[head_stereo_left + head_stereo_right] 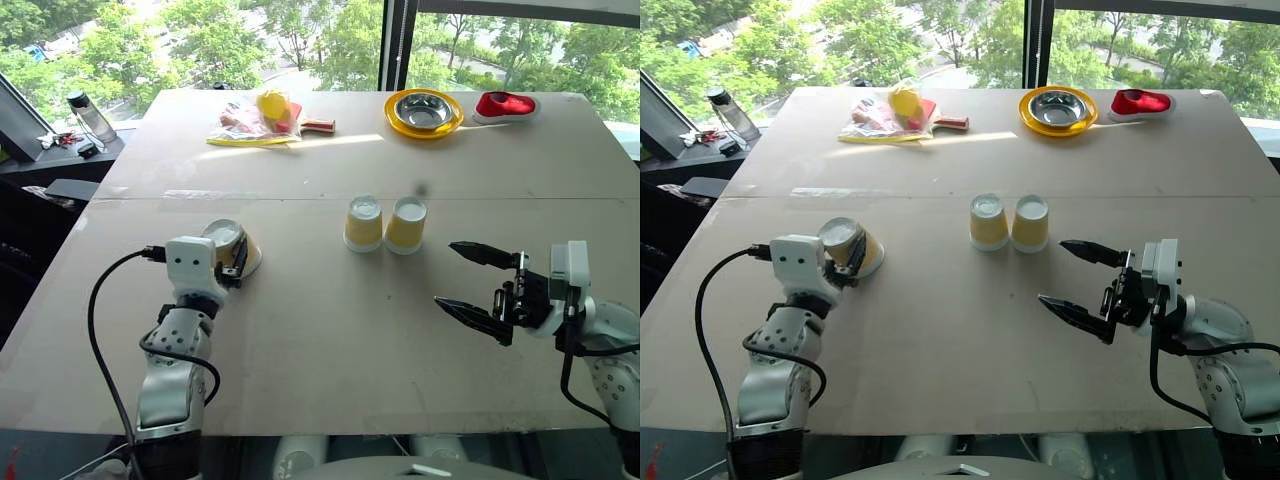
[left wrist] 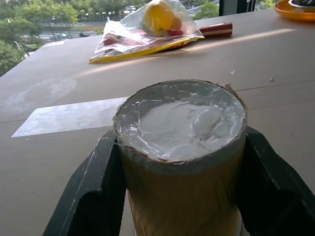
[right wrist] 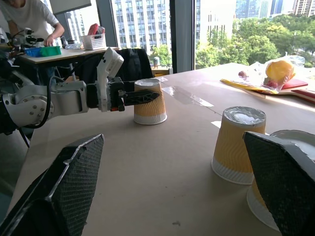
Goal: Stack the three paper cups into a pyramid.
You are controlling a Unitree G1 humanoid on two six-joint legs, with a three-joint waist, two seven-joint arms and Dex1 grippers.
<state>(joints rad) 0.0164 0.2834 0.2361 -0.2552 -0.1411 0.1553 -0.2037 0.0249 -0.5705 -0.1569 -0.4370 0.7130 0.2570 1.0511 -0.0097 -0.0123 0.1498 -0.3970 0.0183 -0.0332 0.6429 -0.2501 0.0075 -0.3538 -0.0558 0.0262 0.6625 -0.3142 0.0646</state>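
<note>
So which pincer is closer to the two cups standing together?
Right. The right pincer hangs open just beside the two cups; the left pincer is farther off, shut on the third cup.

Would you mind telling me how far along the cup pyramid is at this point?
Done: two paper cups stand upside down, side by side, as the base. In hand: the left gripper is shut on the third cup, which rests on the table. Left: lifting it onto the pair. The right gripper is open.

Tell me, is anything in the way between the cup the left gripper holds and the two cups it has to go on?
Nothing visible. The left gripper is shut on the third paper cup, and bare table lies between it and the two upside-down paper cups.
</note>
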